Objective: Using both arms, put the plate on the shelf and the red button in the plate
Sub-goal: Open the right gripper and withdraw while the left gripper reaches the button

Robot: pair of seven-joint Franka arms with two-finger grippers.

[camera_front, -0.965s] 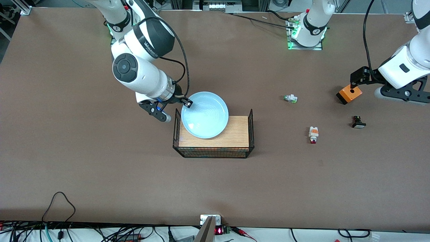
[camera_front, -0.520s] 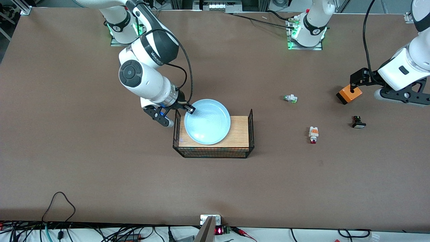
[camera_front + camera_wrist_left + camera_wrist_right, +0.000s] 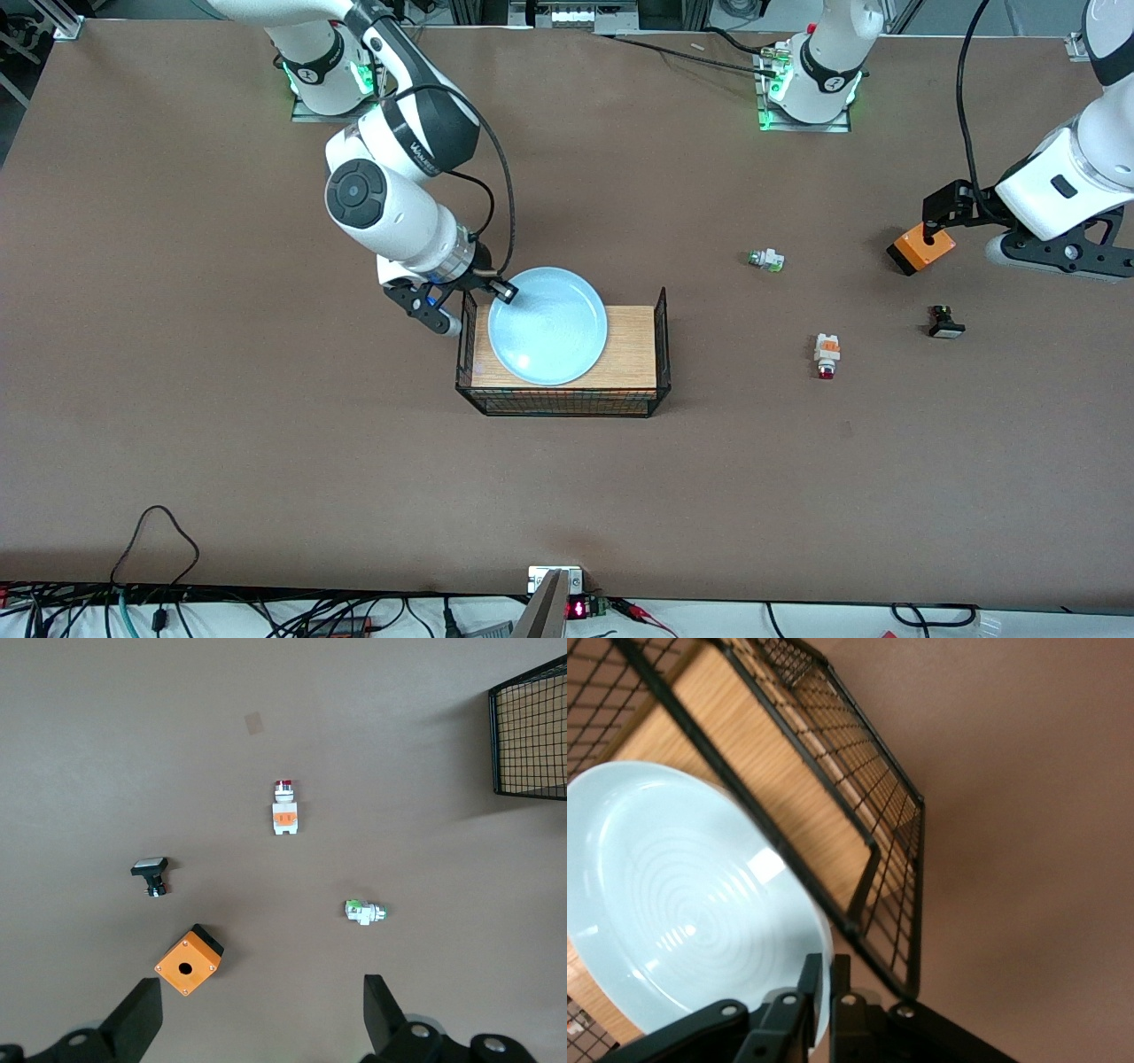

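Note:
The pale light-blue plate [image 3: 547, 326] is over the wooden top of the wire rack [image 3: 631, 354], and I cannot tell whether it rests on it. My right gripper [image 3: 500, 291] is shut on the plate's rim at the rack's end toward the right arm. In the right wrist view the plate [image 3: 682, 904] sits pinched between the fingers [image 3: 808, 985]. The red button [image 3: 827, 354], white with an orange block and red cap, lies on the table; it also shows in the left wrist view [image 3: 284, 807]. My left gripper [image 3: 257, 1014] is open and empty, over the table beside the orange box [image 3: 921, 247].
A white-and-green button [image 3: 766, 260] lies farther from the camera than the red button. A black white-capped button [image 3: 944, 322] lies toward the left arm's end. The orange box with a hole [image 3: 187, 961] sits near the left gripper. The rack has raised wire ends [image 3: 661, 312].
My right gripper has carried the plate toward the front camera and over the rack's wooden top. The left arm has barely moved.

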